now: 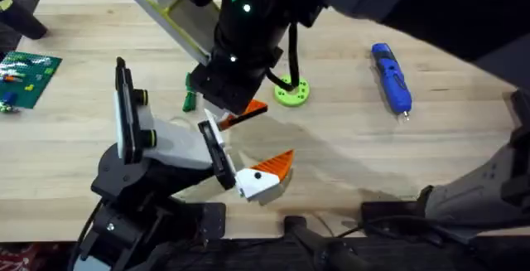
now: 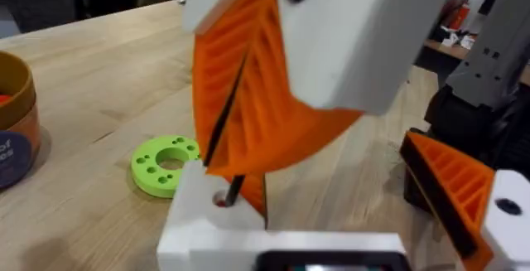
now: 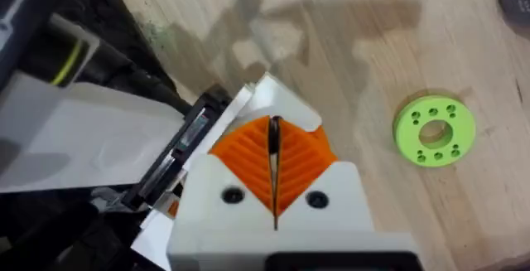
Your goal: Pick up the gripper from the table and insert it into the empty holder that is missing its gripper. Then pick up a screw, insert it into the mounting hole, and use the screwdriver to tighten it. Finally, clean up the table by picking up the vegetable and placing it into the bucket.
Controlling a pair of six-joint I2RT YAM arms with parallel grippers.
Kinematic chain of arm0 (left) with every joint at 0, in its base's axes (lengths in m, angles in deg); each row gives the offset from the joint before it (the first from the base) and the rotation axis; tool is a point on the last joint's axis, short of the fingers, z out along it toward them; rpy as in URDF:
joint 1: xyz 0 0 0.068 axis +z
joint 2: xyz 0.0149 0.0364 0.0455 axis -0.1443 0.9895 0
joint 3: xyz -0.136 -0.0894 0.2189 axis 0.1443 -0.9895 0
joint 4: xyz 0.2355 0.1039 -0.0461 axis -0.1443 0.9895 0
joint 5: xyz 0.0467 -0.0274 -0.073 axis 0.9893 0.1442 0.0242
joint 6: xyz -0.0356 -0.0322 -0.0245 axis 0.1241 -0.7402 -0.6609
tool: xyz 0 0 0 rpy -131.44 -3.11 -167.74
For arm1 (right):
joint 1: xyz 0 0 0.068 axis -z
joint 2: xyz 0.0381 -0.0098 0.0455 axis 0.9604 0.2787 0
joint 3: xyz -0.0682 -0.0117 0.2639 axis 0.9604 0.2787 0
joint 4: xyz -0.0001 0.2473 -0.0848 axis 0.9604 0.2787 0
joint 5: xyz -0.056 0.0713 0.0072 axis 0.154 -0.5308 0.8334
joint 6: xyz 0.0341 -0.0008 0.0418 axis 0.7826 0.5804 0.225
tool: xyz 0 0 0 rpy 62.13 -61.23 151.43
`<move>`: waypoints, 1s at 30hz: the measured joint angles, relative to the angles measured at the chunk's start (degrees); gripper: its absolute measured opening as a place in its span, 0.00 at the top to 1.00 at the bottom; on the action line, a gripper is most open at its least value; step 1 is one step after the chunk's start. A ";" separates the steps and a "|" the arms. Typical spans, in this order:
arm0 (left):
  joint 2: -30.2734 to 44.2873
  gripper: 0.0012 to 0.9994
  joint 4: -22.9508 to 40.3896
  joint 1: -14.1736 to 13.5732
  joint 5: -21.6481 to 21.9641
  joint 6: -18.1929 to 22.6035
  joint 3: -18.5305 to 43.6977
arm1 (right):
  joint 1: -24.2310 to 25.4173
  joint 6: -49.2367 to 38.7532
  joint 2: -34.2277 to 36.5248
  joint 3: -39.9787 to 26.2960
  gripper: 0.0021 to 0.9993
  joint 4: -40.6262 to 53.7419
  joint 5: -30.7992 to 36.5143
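Observed the right gripper (image 3: 273, 159) reaching across the middle of the table (image 1: 464, 151), orange ribbed pads (image 3: 240, 151) pressed together on a thin dark screw (image 2: 235, 134). Found the screw held near upright, slightly tilted, its lower tip at the mouth of a small mounting hole (image 2: 220, 198) in a white block (image 2: 199, 231); could not tell how far it has gone in.

Noted the left gripper (image 1: 263, 176) raised over the middle of the table – fingers spread wide, nothing between them. Saw one orange-padded finger (image 2: 451, 190) standing well apart from the white block.

Located the screwdriver (image 1: 391, 76) lying flat on the far right of the table, metal tip toward the near edge, well clear of both arms. Located the vegetable (image 1: 189, 94) on the wood just left of the right arm's dark wrist – partly hidden by it. Recorded the bucket (image 2: 15, 126) at the margin of the left wrist view, near a bright green ring (image 1: 291, 93) with small holes. Logged a green circuit board (image 1: 29, 76) at the table's far left edge.
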 joint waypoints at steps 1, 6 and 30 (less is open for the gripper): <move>0.00 0.02 0.00 0.00 0.00 0.02 0.00 | 0.00 0.00 0.18 -0.06 1.00 0.08 0.00; 0.00 0.02 0.04 0.00 -0.07 -0.14 0.00 | 0.00 0.00 2.06 -0.17 1.00 0.53 0.02; 0.00 0.02 0.09 0.13 0.31 -1.18 0.00 | 1.64 0.46 2.80 -0.58 0.01 1.08 3.67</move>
